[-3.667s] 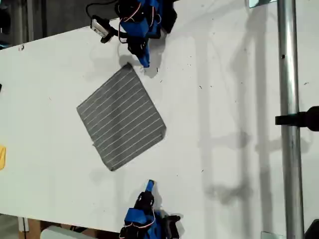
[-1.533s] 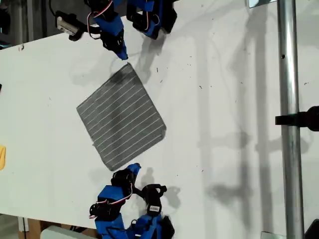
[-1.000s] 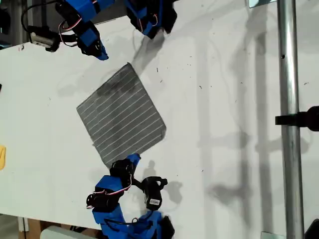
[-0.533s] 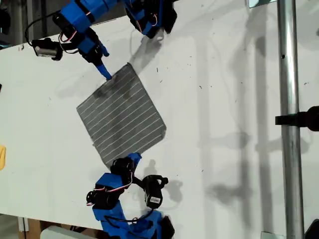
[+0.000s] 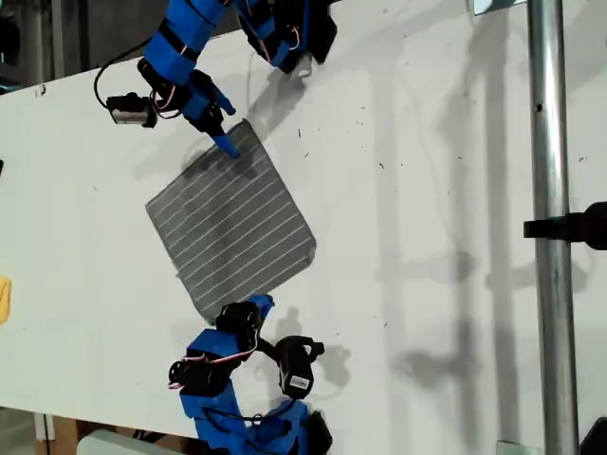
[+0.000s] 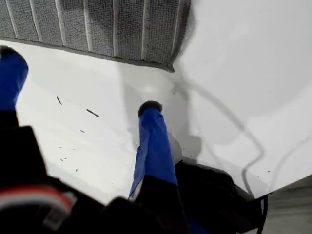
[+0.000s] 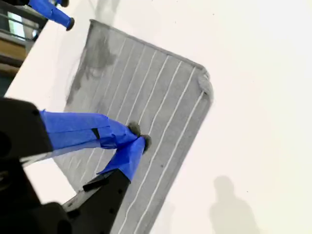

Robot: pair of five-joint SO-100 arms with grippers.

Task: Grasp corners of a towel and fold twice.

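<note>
White bench (image 5: 427, 190) fills the exterior view, and the towel (image 5: 232, 223) lies flat on it as a diamond toward that view's left, dark grey with thin white stripes. One of the corners (image 5: 245, 123) points toward the exterior view's top and another (image 5: 213, 320) toward its bottom.

My first end effector (image 5: 226, 133) is at the upper corner. In the first wrist view it is spread wide (image 6: 80, 80), with both blue fingertips (image 6: 150, 106) over bare bench just beside the towel's edge (image 6: 97, 24) and its corner (image 6: 170, 66). I cannot tell whether either tip touches the cloth.

My second end effector (image 5: 254, 305) sits at the towel's lower edge in the exterior view, close to the bottom corner. In the second wrist view its two blue tips meet, pinched together (image 7: 139, 135) in front of the striped cloth (image 7: 156, 97) with nothing between them. Whether they press on the fabric is not clear. One corner (image 7: 205, 83) in that view looks slightly rumpled, and a shadow darkens the far end of the cloth.

A metal pole (image 5: 548, 237) runs from top to bottom along the exterior view's right. A small yellow object (image 5: 4, 299) sits at the exterior view's left edge, well apart from the towel.
</note>
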